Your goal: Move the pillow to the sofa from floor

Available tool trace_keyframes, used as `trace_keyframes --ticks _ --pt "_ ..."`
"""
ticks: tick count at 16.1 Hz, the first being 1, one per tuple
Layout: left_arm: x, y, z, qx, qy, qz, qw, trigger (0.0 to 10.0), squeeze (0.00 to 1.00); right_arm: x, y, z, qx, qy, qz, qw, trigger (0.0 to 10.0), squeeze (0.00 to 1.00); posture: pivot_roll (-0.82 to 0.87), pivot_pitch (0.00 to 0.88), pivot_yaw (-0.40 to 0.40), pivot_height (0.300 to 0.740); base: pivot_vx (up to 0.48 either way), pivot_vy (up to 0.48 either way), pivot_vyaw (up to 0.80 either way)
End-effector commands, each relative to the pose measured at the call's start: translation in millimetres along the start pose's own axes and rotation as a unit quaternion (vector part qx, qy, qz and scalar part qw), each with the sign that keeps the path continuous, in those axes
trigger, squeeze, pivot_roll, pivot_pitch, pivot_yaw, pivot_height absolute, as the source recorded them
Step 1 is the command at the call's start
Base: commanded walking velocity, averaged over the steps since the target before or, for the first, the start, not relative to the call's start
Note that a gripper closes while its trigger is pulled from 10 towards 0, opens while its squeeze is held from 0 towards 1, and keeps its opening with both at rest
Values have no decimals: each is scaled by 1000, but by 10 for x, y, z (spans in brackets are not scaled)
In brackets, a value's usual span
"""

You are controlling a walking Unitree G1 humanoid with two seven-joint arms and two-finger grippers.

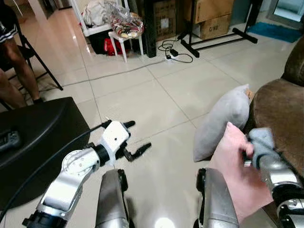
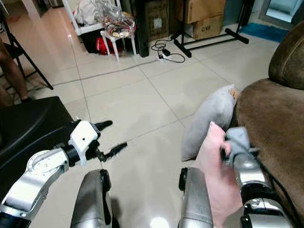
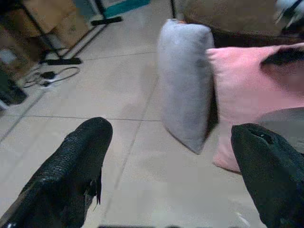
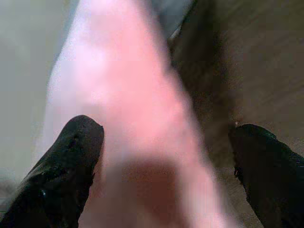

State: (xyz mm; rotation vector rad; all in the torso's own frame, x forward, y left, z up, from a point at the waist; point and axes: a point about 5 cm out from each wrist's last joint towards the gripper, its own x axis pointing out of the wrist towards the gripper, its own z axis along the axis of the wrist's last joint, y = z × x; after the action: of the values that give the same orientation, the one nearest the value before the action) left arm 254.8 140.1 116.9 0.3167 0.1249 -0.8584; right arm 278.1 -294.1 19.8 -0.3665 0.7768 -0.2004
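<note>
Leaning against the brown sofa (image 1: pixel 280 109), the pink pillow (image 1: pixel 235 166) is straddled by the spread fingers of the right end effector (image 4: pixel 166 175). A grey pillow (image 1: pixel 221 121) is propped just beside it on the floor (image 1: pixel 156 95). The left end effector (image 1: pixel 134 138) is held open, well apart.

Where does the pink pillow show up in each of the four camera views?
Left eye view: pink pillow at lower right, beside the right end effector.
Right eye view: lower right of centre, before the brown sofa.
Left wrist view: right side, past the open left end effector.
Right wrist view: centre, between the black fingers.
Shared landmark: the grey pillow next to it.
</note>
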Motion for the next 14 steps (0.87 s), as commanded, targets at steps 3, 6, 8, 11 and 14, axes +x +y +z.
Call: trace_keyframes --ticks 3,6,8,11,14 --pt "-53 10 42 -3 4 -22 1000 10000 255 20 15 43 40 2 27 999 10000 0 -44 11 117 471 0 0 0" --pt "-91 11 6 1 16 -25 1000 10000 251 30 -9 27 16 7 3 1000 10000 0 -46 15 114 471 0 0 0" --pt "-87 -23 13 -7 17 -43 999 10000 255 33 -37 -52 -27 23 -37 999 10000 0 -44 12 109 471 0 0 0" --pt "-152 -121 15 -28 22 -96 995 10000 247 33 76 -145 -49 40 -14 998 353 0 -42 4 104 471 0 0 0" --pt "-164 -130 -1 -31 26 -98 994 10000 247 37 179 -167 -42 41 -1 998 0 0 -41 0 101 471 0 0 0"
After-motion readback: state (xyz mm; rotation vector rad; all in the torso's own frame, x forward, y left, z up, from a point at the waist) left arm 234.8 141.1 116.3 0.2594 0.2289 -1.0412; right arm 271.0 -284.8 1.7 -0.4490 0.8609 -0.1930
